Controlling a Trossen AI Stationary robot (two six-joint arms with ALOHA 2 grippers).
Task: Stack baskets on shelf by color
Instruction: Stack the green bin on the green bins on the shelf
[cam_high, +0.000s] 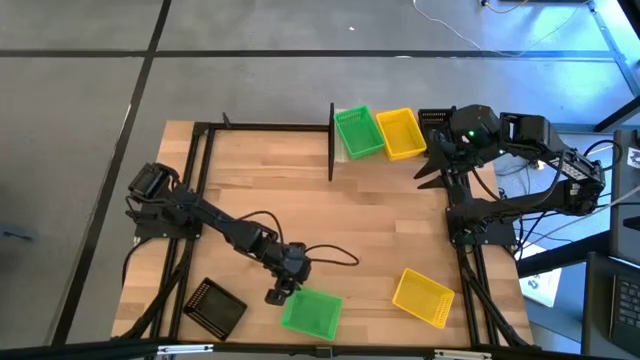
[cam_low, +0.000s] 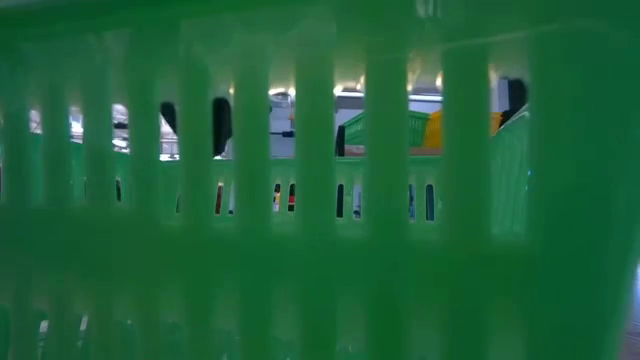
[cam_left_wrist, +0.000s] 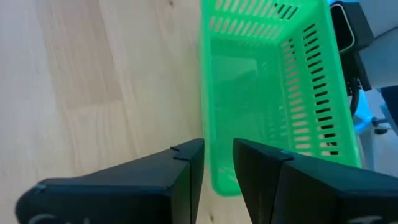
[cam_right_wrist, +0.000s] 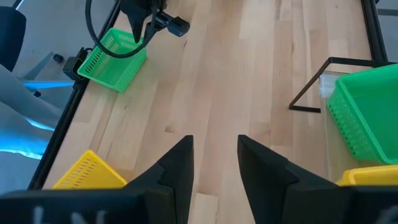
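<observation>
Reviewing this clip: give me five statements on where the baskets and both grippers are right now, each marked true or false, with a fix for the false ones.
1. The left gripper is at the edge of a green basket near the table's front edge. True; its fingers straddle the basket's near wall.
2. That green basket is lifted clear of the table. False; it rests on the table.
3. A green basket and a yellow basket sit side by side on the shelf. True.
4. The right gripper carries a yellow basket. False; it is open and empty, near the shelf.
5. The black basket is on the shelf. False; it lies at the table's front left corner.
</observation>
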